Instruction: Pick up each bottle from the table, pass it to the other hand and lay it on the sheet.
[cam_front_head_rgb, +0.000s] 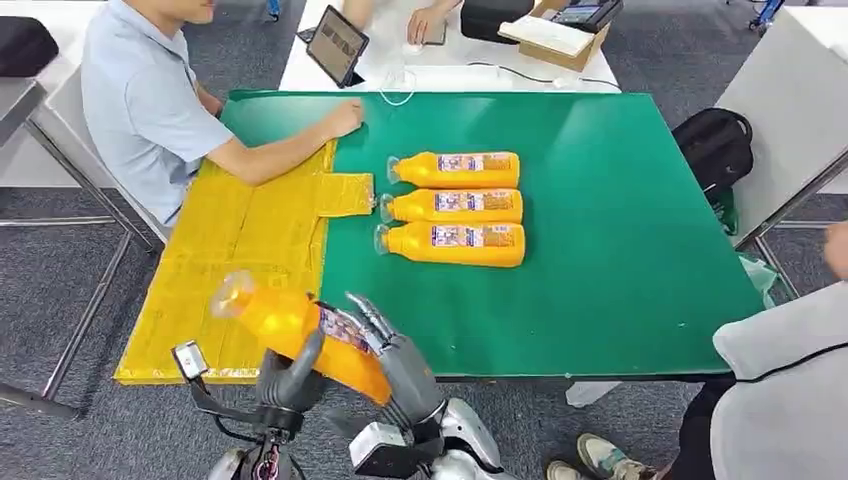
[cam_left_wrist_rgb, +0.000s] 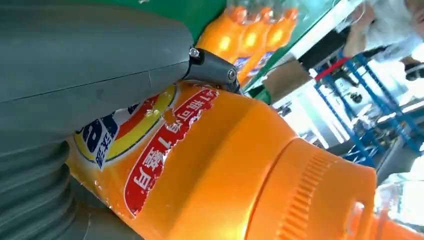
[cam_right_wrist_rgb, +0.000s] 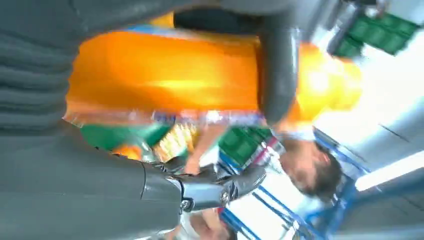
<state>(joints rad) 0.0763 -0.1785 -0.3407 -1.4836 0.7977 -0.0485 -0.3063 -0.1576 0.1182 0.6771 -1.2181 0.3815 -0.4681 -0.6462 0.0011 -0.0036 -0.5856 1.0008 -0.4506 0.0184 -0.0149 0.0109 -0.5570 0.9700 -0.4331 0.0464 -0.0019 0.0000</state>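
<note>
An orange bottle (cam_front_head_rgb: 270, 320) with a clear cap and a printed label hangs tilted over the near left corner of the table, above the near end of the yellow sheet (cam_front_head_rgb: 240, 250). My left hand (cam_front_head_rgb: 290, 375) grips its body from below and my right hand (cam_front_head_rgb: 400, 365) lies open against its lower part on the right. In the left wrist view the bottle (cam_left_wrist_rgb: 215, 165) lies against my left hand (cam_left_wrist_rgb: 75, 75). The right wrist view has my right hand (cam_right_wrist_rgb: 75, 185) open against the bottle (cam_right_wrist_rgb: 165, 75). Three more orange bottles (cam_front_head_rgb: 455, 206) lie side by side on the green table (cam_front_head_rgb: 620, 200).
A person in a light blue shirt sits at the left with a forearm (cam_front_head_rgb: 290, 150) resting on the far end of the sheet. Behind the table are a tablet (cam_front_head_rgb: 337, 45) and a cardboard box (cam_front_head_rgb: 555, 35). A black backpack (cam_front_head_rgb: 715, 145) sits right; another person (cam_front_head_rgb: 780, 400) stands near right.
</note>
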